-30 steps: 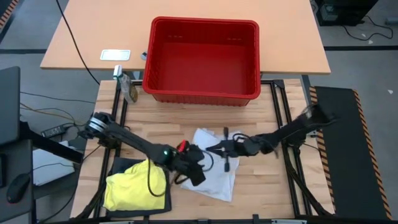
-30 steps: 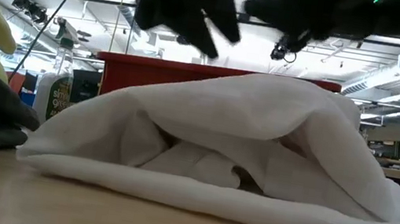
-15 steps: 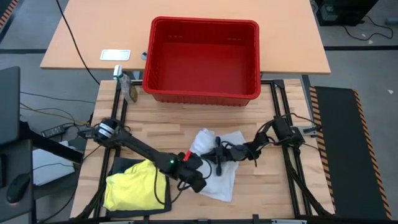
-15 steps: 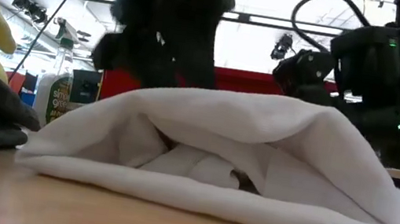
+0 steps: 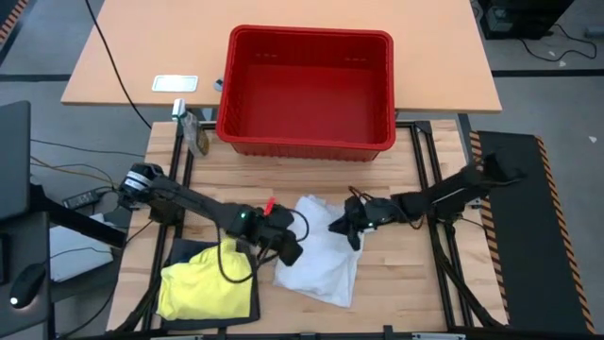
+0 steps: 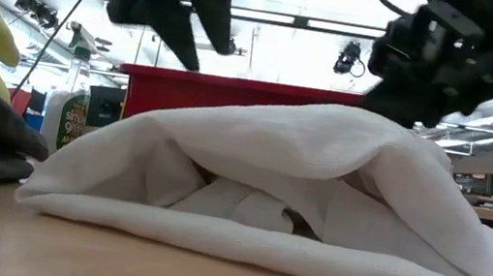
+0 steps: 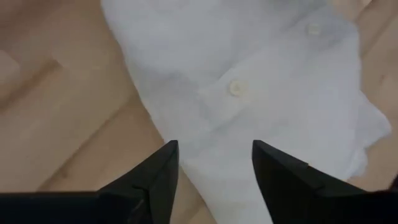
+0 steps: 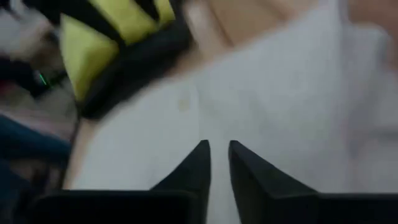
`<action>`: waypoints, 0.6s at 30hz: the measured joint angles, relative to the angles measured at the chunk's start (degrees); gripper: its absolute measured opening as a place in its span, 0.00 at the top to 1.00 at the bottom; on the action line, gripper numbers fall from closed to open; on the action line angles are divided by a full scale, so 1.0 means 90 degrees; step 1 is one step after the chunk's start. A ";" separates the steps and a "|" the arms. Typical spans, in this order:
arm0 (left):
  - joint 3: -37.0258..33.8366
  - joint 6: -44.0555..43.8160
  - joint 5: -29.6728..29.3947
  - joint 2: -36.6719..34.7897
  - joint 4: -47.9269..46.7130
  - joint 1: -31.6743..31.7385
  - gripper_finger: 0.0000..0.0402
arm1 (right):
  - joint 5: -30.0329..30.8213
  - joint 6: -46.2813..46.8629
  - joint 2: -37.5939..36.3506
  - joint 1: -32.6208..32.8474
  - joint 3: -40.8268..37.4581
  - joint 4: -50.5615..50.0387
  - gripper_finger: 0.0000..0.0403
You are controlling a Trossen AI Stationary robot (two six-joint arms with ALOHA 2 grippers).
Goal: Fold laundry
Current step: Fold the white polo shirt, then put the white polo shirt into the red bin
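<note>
1. You have a red plastic basket [image 5: 307, 90] straddling the wooden table [image 5: 396, 283] and the tan desk [image 5: 142, 47] behind it.
2. On that desk, a small white card [image 5: 176, 83] lies to the basket's left.
3. A spray bottle [image 6: 65, 106] stands near the basket's left corner.

Two dark, slender arms made of jointed black segments. The left arm [image 5: 189, 201] has a silver ring at its shoulder-end joint, a small green light midway along it, a red part near the wrist, and a black cable looping beside the wrist. The right arm [image 5: 444, 194] is black throughout, with thin dark cabling curling over its wrist. The left gripper [image 7: 214, 180] has two black, wedge-shaped fingers with flat inner faces. The right gripper [image 8: 217, 171] has two similar black fingers tapering to points. In the low view both wrists appear as bulky black housings.
</note>
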 joint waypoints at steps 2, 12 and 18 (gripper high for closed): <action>-0.0329 0.0108 0.0428 0.0019 0.0590 0.0264 0.45 | -0.0158 0.0046 -0.0558 -0.0112 0.0053 -0.1225 0.77; -0.2024 -0.0151 0.1771 0.0042 0.3409 0.1043 0.12 | -0.1419 0.1125 -0.2266 -0.0737 0.0177 -0.4135 0.22; -0.2560 -0.0178 0.1854 0.0056 0.4653 0.1188 0.07 | -0.1027 0.1225 -0.2123 -0.0773 -0.0072 -0.4764 0.02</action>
